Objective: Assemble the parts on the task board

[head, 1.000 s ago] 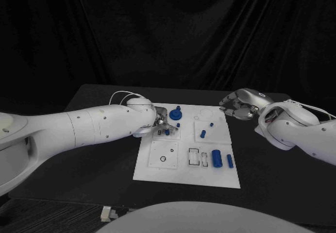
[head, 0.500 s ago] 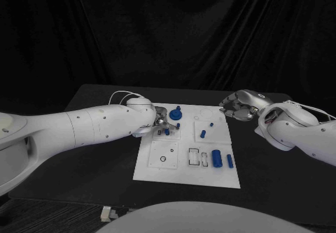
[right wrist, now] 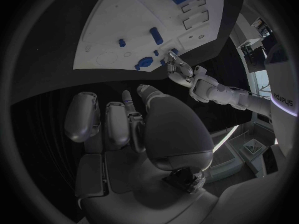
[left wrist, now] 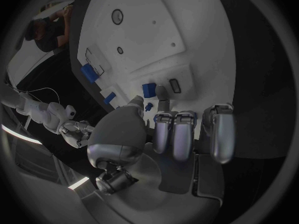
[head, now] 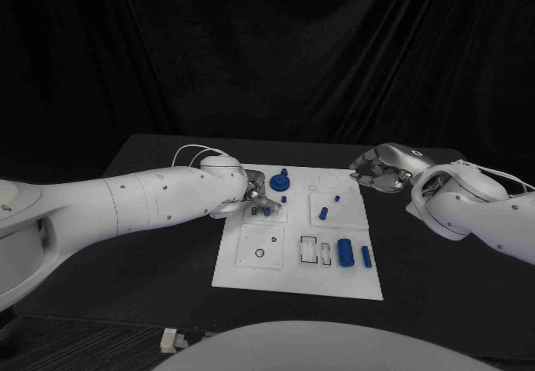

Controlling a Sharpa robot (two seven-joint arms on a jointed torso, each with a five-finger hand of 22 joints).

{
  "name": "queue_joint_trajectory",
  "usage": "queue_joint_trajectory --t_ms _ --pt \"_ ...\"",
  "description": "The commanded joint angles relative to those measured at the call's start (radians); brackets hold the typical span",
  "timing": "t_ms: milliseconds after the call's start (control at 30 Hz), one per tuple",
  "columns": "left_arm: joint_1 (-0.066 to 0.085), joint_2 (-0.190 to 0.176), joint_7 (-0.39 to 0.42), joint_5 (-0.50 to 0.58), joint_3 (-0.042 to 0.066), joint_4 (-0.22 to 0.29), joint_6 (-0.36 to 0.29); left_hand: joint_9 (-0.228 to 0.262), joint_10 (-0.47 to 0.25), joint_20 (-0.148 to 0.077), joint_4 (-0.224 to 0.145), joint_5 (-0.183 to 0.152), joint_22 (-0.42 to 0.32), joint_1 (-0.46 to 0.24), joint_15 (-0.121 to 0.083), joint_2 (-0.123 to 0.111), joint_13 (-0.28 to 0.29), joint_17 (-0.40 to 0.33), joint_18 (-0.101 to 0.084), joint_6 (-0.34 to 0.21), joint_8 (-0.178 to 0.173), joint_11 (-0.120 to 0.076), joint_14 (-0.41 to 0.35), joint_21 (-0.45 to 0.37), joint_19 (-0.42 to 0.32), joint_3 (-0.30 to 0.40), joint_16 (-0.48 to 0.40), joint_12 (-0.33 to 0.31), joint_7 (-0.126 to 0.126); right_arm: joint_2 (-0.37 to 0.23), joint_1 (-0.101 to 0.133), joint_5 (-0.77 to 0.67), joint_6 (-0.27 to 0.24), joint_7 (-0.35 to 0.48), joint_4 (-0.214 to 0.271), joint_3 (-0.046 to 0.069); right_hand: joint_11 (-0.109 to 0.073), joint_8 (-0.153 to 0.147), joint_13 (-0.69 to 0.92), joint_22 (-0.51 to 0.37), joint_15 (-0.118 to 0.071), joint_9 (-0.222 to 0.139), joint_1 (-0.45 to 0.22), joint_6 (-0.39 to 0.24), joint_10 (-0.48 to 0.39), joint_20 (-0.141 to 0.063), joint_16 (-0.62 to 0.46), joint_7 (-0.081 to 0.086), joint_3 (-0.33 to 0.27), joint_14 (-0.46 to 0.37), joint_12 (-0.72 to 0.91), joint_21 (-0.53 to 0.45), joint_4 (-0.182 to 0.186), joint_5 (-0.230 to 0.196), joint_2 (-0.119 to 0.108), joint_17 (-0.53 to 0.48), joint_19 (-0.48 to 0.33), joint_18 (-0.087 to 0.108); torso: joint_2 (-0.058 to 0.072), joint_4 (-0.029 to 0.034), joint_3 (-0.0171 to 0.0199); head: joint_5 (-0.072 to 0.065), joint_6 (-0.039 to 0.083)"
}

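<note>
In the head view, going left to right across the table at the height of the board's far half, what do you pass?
Left robot hand at the task board's left side → round blue part → small blue peg → right robot hand off the board's right edge.

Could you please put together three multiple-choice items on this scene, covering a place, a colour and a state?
1. Where is the left hand?
A. over the task board's far left part
B. off the table
C. on the board's near edge

2. What colour are the parts?
A. red
B. blue
C. yellow

3. How is the right hand?
A. gripping a part
B. pressed flat on the board
C. fingers curled in, holding nothing, beside the board's far right corner

Answers: 1 A, head view shows it there. 2 B, pieces are blue. 3 C, right wrist view shows curled empty fingers.
</note>
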Motion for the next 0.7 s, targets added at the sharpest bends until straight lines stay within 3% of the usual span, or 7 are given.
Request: queue_joint_trajectory --t_ms 33,200,467,567,700 --pt "-0.002 0.000 0.005 0.002 -0.001 0.005 0.029 0.003 0.105 0.002 -0.013 0.008 0.208 0.023 0.006 -0.002 0.263 0.263 0.020 -0.007 0.004 0.005 0.106 -0.006 -0.004 0.002 0.003 0.003 0.000 0.000 -0.002 -0.001 0.005 -0.019 -0.001 0.001 0.007 -0.003 0.210 0.129 0.008 -0.001 0.008 0.006 0.073 0.003 -0.005 0.004 0.007 0.027 -0.004 -0.003 0.001 0.006 0.000 -0.001 -0.005 0.018 0.000 0.0003 0.0000 0.000 0.000" --pt "-0.002 0.000 0.006 0.002 -0.001 0.006 0.036 0.003 0.105 0.002 -0.016 0.007 0.207 0.031 0.006 -0.003 0.263 0.263 0.021 -0.008 0.004 0.005 0.106 -0.008 -0.006 0.003 0.003 0.003 0.001 0.000 -0.002 -0.001 0.006 -0.020 -0.001 0.001 0.007 -0.003 0.210 0.129 0.008 -0.001 0.008 0.006 0.073 0.003 -0.005 0.004 0.007 0.027 -0.004 -0.003 0.001 0.006 0.000 -0.001 -0.005 0.018 0.000 0.0001 0.0000 0.000 0.000" --pt "-0.002 -0.002 0.009 0.002 -0.001 0.009 0.033 -0.002 0.105 0.003 0.007 -0.026 0.206 0.019 0.008 0.001 0.263 0.263 0.021 -0.016 -0.006 0.008 0.106 -0.011 -0.008 -0.011 0.003 0.003 0.005 0.001 -0.002 -0.001 0.008 -0.021 -0.003 0.001 0.007 -0.003 0.210 0.129 0.008 -0.001 0.008 0.006 0.073 0.003 -0.005 0.004 0.007 0.027 -0.004 -0.003 0.001 0.006 0.000 -0.001 -0.005 0.018 0.000 -0.0002 -0.0001 -0.003 0.000" --pt "-0.002 -0.007 0.014 0.002 -0.001 0.013 0.017 -0.012 0.105 0.007 0.022 -0.092 0.205 -0.035 0.011 0.012 0.263 0.263 0.022 -0.018 -0.018 0.012 0.106 -0.013 -0.010 -0.046 0.003 0.003 0.010 0.001 -0.002 -0.001 0.009 -0.021 -0.003 0.001 0.008 -0.004 0.209 0.129 0.009 -0.002 0.007 0.006 0.073 0.004 -0.007 0.004 0.008 0.027 -0.004 -0.004 0.001 0.005 0.000 -0.003 -0.005 0.018 0.000 0.0000 -0.0001 -0.003 0.000" --pt "-0.002 -0.017 0.025 0.002 -0.001 0.027 -0.022 -0.019 0.105 0.010 0.023 -0.105 0.205 -0.094 0.014 0.018 0.263 0.263 0.022 -0.022 -0.028 0.016 0.106 -0.014 -0.010 -0.096 0.003 0.003 0.014 0.001 -0.003 -0.001 0.009 -0.021 -0.004 0.001 0.008 -0.004 0.209 0.129 0.009 -0.002 0.007 0.006 0.073 0.004 -0.007 0.004 0.008 0.027 -0.004 -0.004 0.001 0.005 0.000 -0.003 -0.005 0.018 0.000 0.0002 0.0000 -0.002 0.000"
